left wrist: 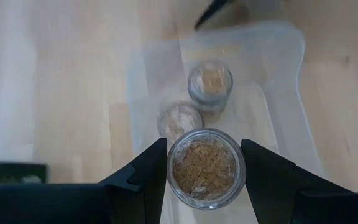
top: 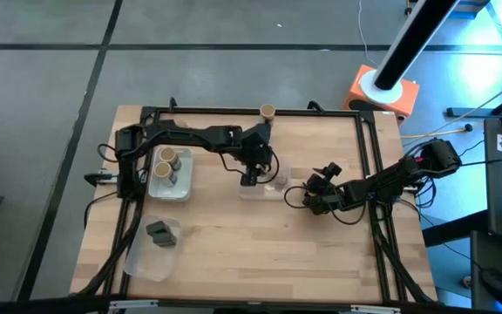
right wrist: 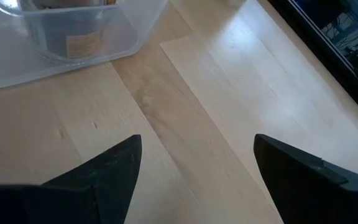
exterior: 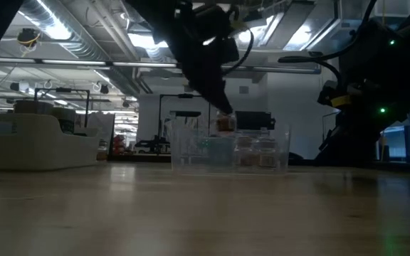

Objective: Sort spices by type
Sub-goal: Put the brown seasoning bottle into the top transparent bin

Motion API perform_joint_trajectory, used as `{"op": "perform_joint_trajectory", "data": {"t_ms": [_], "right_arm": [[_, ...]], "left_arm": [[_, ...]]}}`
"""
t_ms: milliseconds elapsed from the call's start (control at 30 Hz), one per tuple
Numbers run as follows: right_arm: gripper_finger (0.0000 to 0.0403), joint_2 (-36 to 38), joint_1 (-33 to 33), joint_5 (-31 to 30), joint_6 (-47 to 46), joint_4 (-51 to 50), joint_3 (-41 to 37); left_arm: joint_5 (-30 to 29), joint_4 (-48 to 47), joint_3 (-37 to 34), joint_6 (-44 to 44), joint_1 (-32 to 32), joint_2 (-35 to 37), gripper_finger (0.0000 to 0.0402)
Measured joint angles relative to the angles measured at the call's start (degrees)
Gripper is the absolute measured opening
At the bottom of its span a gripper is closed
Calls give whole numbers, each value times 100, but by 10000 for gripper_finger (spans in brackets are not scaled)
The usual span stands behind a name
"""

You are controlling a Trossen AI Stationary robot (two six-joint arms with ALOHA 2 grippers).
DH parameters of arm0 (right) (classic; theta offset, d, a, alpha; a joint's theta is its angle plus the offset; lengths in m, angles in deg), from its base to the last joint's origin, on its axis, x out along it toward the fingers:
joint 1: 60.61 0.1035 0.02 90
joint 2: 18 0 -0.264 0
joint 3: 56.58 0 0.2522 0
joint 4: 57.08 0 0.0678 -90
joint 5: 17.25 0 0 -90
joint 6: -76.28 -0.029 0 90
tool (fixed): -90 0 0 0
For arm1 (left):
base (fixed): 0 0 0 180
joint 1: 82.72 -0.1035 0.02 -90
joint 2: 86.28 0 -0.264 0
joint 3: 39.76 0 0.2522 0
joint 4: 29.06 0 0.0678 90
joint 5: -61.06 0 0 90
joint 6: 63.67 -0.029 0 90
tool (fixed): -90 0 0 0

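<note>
- My left pincer [left wrist: 205, 171] was closed on a small round jar [left wrist: 206, 168] of brown spice, one finger [left wrist: 146, 169] on each side of its glass wall.
- In the high view that pincer [top: 249, 177] stood above the middle of the table [top: 260, 244], at the edge of a clear tray [top: 264, 187].
- In the left wrist view, two more small jars sat inside that clear tray [left wrist: 284, 112] below the held one: a pale-filled jar [left wrist: 179, 118] and a tan-filled jar [left wrist: 210, 82], close together.
- The low view showed the held jar [exterior: 225, 123] above the tray's rim [exterior: 230, 131], with further jars [exterior: 256, 151] in the tray.
- My right pincer [right wrist: 197, 168] was wide apart and held nothing; only bare wood lay between its fingers [right wrist: 114, 165].
- It [top: 314, 187] waited low over the table just to the right of the middle tray.
- A second tray [top: 184, 181] at the left held two tan-topped jars [top: 167, 155].
- A third tray [top: 142, 262] at the front left held dark grey packets [top: 160, 232].
- One tan-topped jar [top: 267, 112] stood alone at the far edge of the table, well apart from the trays.
</note>
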Motion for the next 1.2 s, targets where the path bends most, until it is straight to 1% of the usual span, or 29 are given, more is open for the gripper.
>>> {"op": "perform_joint_trajectory", "data": {"t_ms": [133, 500, 600, 733, 900, 1200], "right_arm": [[310, -2, 0, 6, 0, 6, 2], [310, -2, 0, -3, 15, 47, 2], [310, -2, 0, -16, 15, 50, 2], [310, -2, 0, -16, 15, 61, 2], [310, -2, 0, -16, 17, 67, 2], [310, -2, 0, -14, 17, 89, 2]], "left_arm": [[-2, 466, -361, 148, 0, -2, 166], [-46, 1276, -992, 228, 46, -48, 166], [-186, 1391, -1133, 240, 42, -48, 166], [-201, 1904, -1379, 225, 39, -48, 166], [-202, 2149, -1545, 221, 23, -43, 166], [-204, 2244, -1718, 197, -39, -39, 166]]}}
